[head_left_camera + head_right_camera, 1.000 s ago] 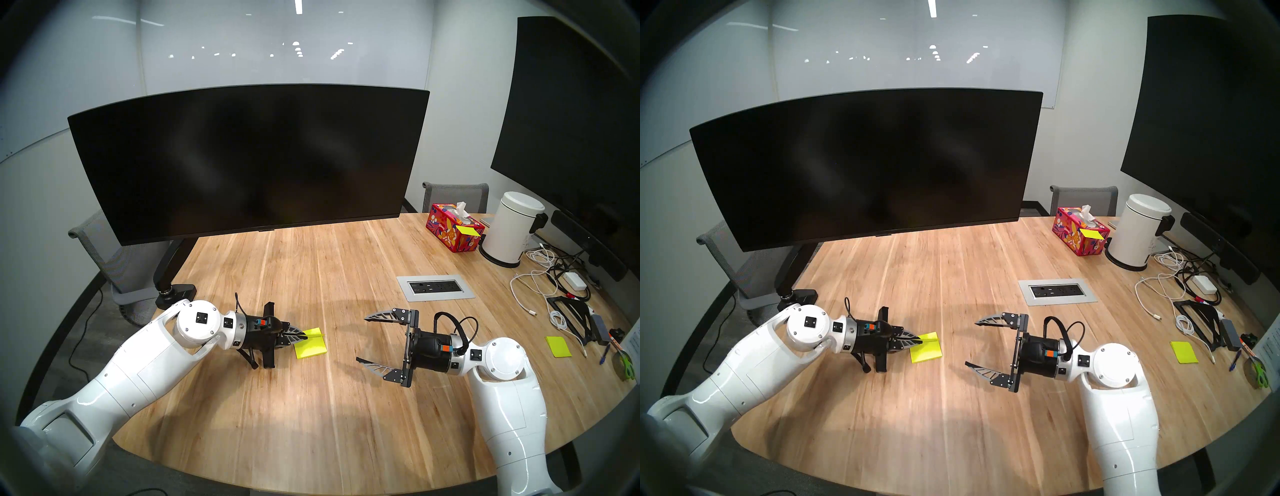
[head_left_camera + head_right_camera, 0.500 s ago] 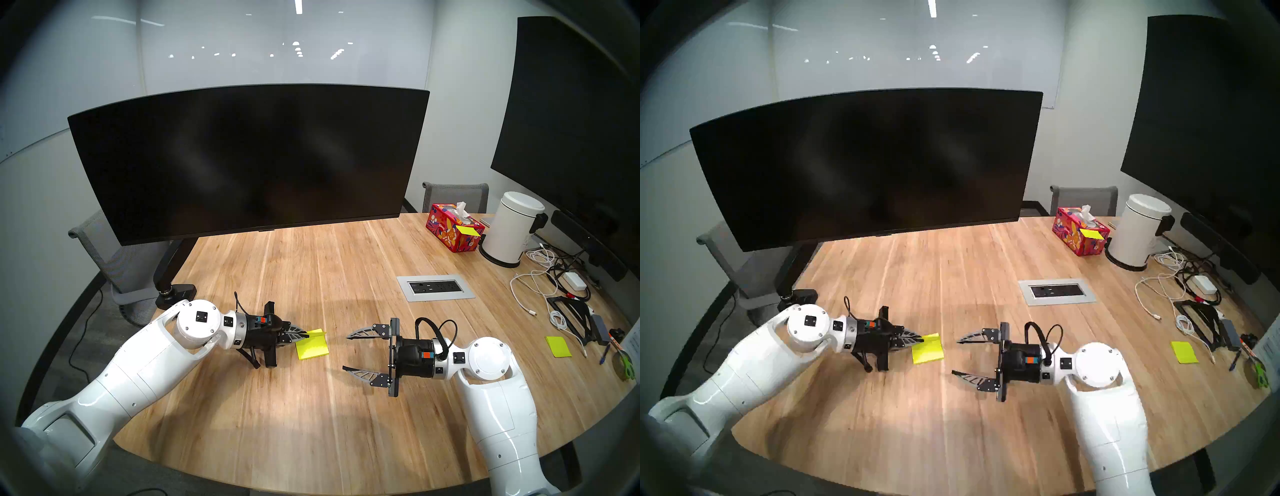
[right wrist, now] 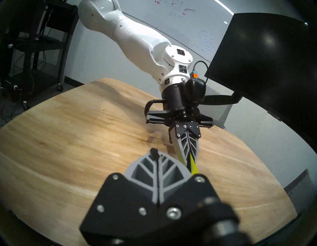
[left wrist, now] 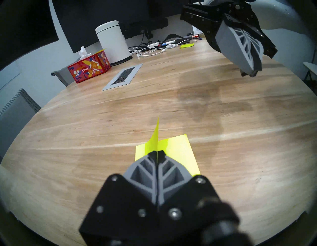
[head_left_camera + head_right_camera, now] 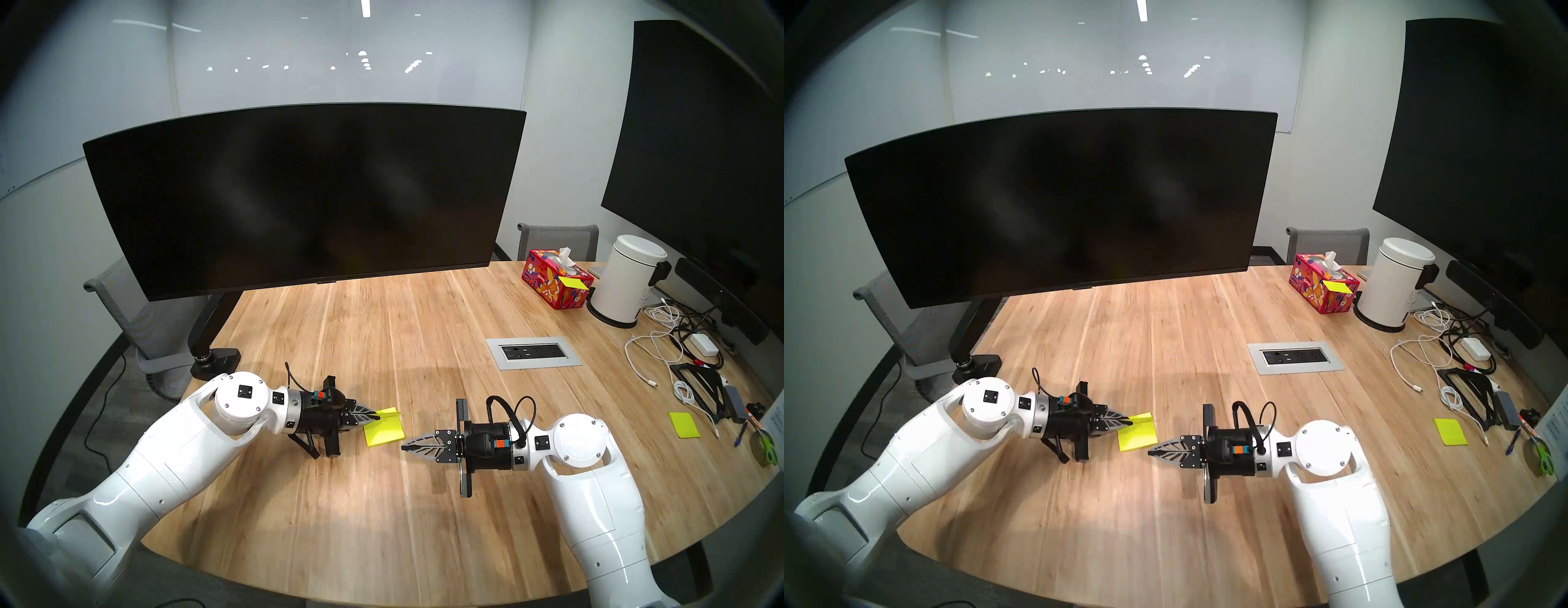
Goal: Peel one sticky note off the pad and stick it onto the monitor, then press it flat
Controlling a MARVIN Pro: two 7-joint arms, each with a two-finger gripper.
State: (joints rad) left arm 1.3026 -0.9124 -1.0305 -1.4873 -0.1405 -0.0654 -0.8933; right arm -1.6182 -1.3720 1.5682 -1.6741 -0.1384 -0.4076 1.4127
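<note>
In the right wrist view the right gripper hides the pad, and only a sliver of the sticky note shows past it. In the left wrist view the left gripper covers the pad's near edge, so how far the sheet is peeled cannot be told. The whiteboard writing is too small to read. The small clutter at the table's right edge is perhaps scissors and pens. The wall display is cut off by the dark rim.

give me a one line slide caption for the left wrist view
Left gripper pinching a lifted sticky note off the pad.
</note>
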